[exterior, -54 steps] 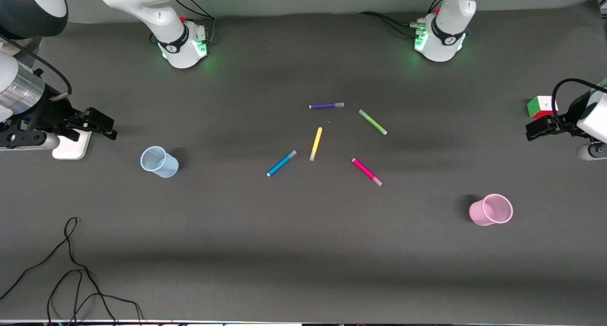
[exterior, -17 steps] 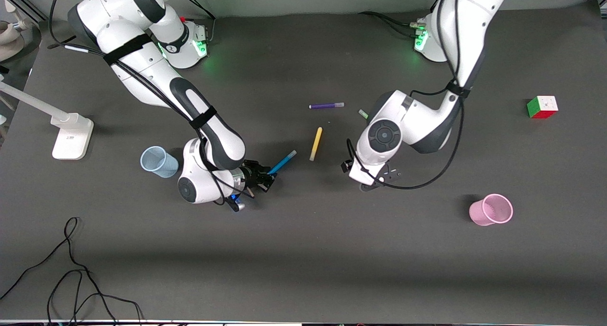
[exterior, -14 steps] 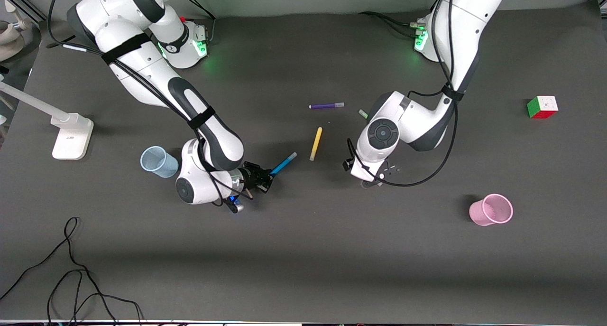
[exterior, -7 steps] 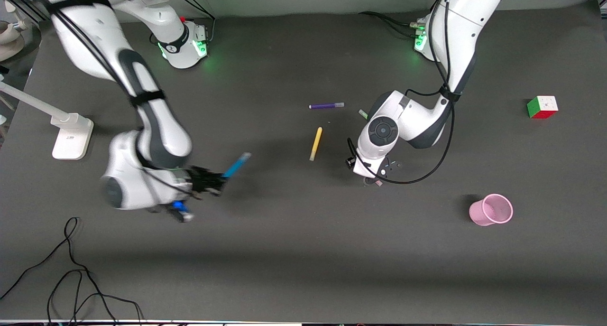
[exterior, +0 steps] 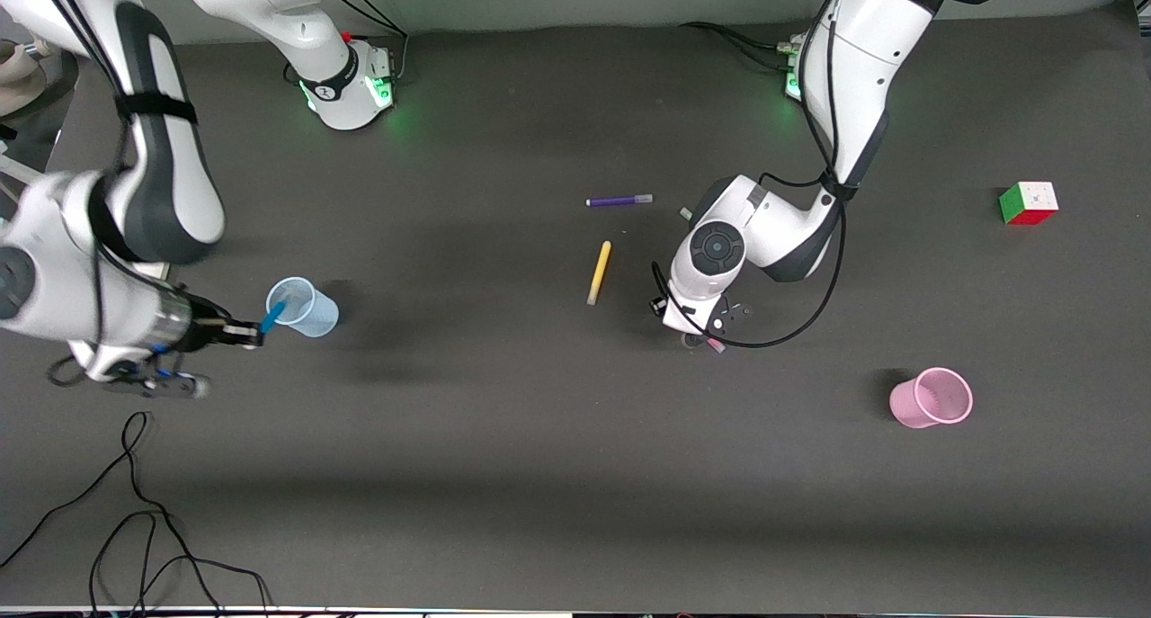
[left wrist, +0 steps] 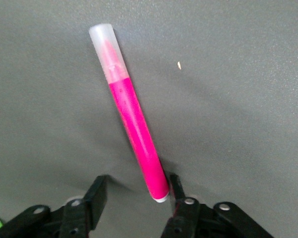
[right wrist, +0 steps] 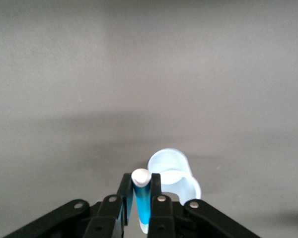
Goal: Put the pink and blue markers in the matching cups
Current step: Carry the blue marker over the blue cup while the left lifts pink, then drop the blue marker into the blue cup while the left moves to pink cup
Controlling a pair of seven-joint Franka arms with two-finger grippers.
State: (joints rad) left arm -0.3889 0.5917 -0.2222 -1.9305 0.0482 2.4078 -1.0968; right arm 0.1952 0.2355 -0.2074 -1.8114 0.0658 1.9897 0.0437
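My right gripper (exterior: 245, 331) is shut on the blue marker (exterior: 272, 314) and holds it well above the pale blue cup (exterior: 303, 307), toward the right arm's end of the table. In the right wrist view the blue marker (right wrist: 142, 201) stands between the fingers of the right gripper (right wrist: 141, 182), with the blue cup (right wrist: 173, 173) just past them. My left gripper (exterior: 707, 335) is low over the pink marker (exterior: 717, 345), which is mostly hidden there. In the left wrist view the left gripper (left wrist: 135, 186) is open around one end of the pink marker (left wrist: 133, 131) lying on the table. The pink cup (exterior: 932, 398) stands upright, apart.
A purple pen (exterior: 619, 201) and a yellow pen (exterior: 599, 272) lie mid-table. A lime-green pen (exterior: 685, 213) is mostly hidden under the left arm. A colour cube (exterior: 1028, 203) sits at the left arm's end. Black cables (exterior: 135, 510) lie at the near corner.
My right gripper has lifted the blue marker from mid-table and carried it to the blue cup. My left gripper has come down around the pink marker's end.
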